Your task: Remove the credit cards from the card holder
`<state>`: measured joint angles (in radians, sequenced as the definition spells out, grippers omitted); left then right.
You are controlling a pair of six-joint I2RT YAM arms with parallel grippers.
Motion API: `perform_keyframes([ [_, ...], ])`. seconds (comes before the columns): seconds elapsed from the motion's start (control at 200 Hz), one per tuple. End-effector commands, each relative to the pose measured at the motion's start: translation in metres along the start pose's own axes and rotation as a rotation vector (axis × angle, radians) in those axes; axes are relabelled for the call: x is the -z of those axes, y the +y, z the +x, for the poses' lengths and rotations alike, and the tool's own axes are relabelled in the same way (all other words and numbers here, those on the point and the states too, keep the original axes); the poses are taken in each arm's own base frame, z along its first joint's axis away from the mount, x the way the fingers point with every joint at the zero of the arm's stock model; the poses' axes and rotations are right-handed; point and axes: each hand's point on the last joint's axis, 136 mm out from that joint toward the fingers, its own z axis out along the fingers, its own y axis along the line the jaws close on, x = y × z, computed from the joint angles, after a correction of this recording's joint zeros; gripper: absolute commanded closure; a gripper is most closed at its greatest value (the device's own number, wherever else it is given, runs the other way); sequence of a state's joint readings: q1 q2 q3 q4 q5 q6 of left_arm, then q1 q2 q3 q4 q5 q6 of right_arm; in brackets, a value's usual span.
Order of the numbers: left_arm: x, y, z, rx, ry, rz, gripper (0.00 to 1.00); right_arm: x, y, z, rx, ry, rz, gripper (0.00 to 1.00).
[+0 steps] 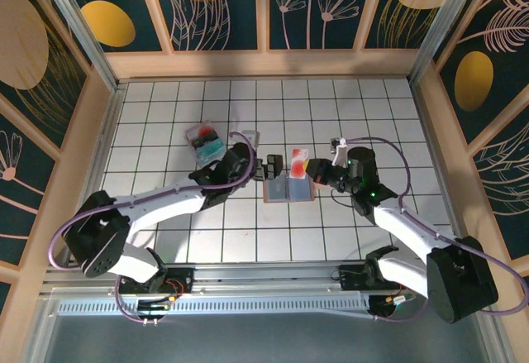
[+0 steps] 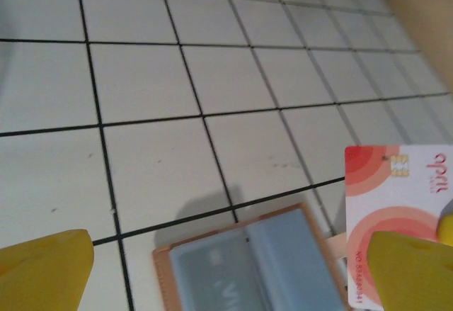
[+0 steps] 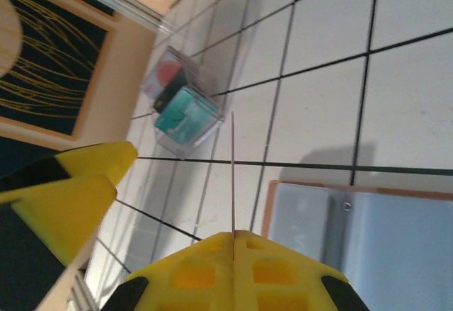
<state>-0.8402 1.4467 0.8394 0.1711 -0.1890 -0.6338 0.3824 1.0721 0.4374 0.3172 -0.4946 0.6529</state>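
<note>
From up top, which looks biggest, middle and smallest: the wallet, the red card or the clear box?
Biggest: the card holder, lying open.
Middle: the clear box, only a bit smaller.
Smallest: the red card, even though the right gripper holds it up nearer the camera.

Part of the card holder (image 2: 241,268) beyond frame in both wrist views.

Items counted: one card holder (image 2: 241,272), one credit card (image 2: 396,198), one clear plastic box (image 3: 180,107). Robot arms: two, left arm (image 1: 157,206) and right arm (image 1: 405,231).
</note>
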Motion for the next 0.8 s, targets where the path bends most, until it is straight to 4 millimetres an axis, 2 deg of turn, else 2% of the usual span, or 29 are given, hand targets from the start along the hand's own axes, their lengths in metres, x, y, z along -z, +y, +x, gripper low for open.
perform_keyframes([
  [0.0,0.012,-0.028,-0.018,0.115,-0.036,0.229,0.03,0.009,0.03,-0.007,0.025,-0.014,-0.161,1.0],
  [0.165,0.019,-0.045,-0.024,0.115,-0.023,0.341,0.09,0.017,0.049,-0.011,0.045,-0.024,-0.247,1.0],
  [0.4,0.022,-0.072,-0.02,0.127,0.021,0.505,0.22,0.028,0.073,-0.019,0.068,-0.048,-0.348,1.0],
  [0.606,0.026,-0.082,-0.018,0.113,0.043,0.566,0.31,0.032,0.082,-0.022,0.075,-0.06,-0.383,1.0],
  [0.796,0.029,-0.094,-0.011,0.105,0.083,0.647,0.44,0.036,0.09,-0.023,0.072,-0.067,-0.428,1.0],
])
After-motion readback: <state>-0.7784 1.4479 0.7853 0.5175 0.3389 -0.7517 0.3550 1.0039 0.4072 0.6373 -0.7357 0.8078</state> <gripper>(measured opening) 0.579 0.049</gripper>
